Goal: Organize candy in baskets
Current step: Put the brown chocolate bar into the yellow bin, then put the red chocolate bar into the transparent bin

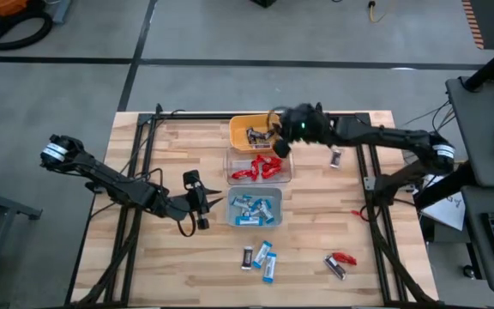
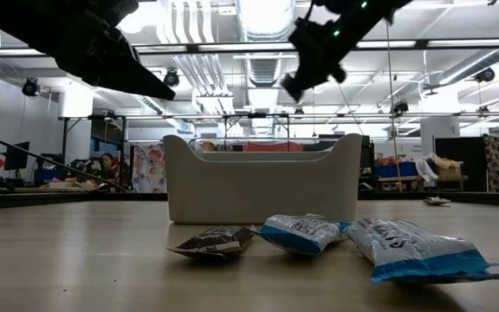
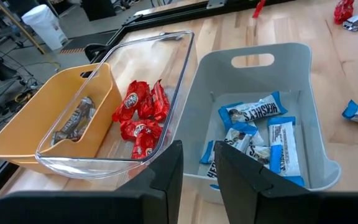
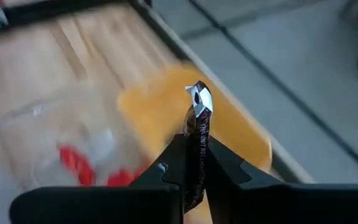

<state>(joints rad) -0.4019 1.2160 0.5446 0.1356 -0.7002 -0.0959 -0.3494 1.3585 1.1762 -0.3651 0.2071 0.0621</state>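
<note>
Three baskets stand in a row down the table's middle. The yellow-orange basket (image 1: 245, 130) at the far end holds dark bars. The clear basket (image 1: 260, 165) holds red candy, and the grey-blue basket (image 1: 256, 209) holds blue-and-white candy. My right gripper (image 1: 279, 142) hovers over the yellow-orange and clear baskets, shut on a dark brown candy bar (image 4: 198, 130). My left gripper (image 1: 197, 203) waits left of the grey-blue basket, its fingers (image 3: 169, 171) a narrow gap apart and holding nothing. Loose candy lies on the table: blue bars (image 1: 266, 260), dark bars (image 1: 248, 257), and a red one (image 1: 344, 257). My right gripper pinches the dark brown candy bar between its two fingers (image 4: 225, 165), around the bar's lower half (image 4: 196, 163). The bar is lifted clear above the yellow-orange basket (image 4: 235, 118). It sticks out past the fingertips, and its crimped silver end (image 4: 199, 96) is free.
One dark bar (image 1: 335, 158) lies right of the clear basket. In the low view the grey-blue basket (image 2: 262, 178) stands behind a dark bar (image 2: 215, 243) and two blue bars (image 2: 306, 232). Black frame rails run along the table's left, right and far sides.
</note>
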